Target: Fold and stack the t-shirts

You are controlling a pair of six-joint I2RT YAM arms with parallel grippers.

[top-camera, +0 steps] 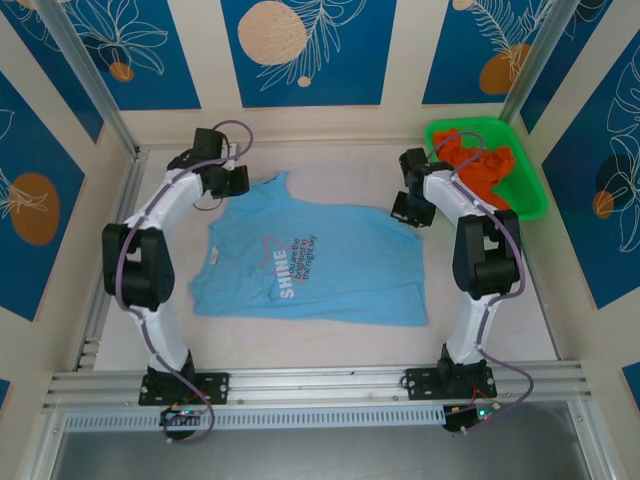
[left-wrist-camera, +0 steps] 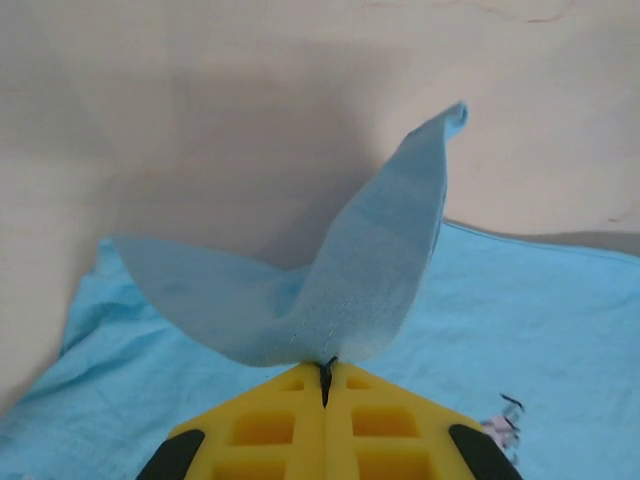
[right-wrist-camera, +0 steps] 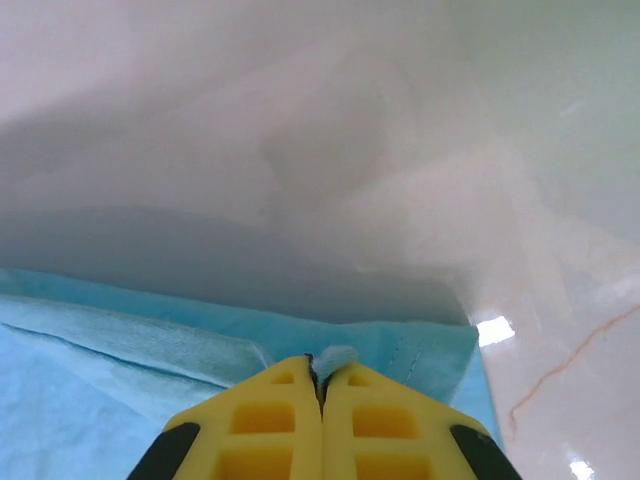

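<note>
The light blue t-shirt [top-camera: 310, 265] with "SHINE" lettering lies spread on the table in the top view. My left gripper [top-camera: 240, 186] is shut on its far left corner, and a flap of blue cloth [left-wrist-camera: 370, 270] rises from the yellow fingers [left-wrist-camera: 260, 430]. My right gripper [top-camera: 408, 212] is shut on the far right corner, with a small tuft of blue cloth [right-wrist-camera: 335, 358] pinched between its yellow fingers [right-wrist-camera: 380, 430]. The orange t-shirt [top-camera: 482, 165] lies bunched in the green basket [top-camera: 525, 195] at the back right.
The back wall stands close behind both grippers. Aluminium frame rails run along the table's left side and near edge [top-camera: 320, 380]. The basket sits just right of the right arm's forearm.
</note>
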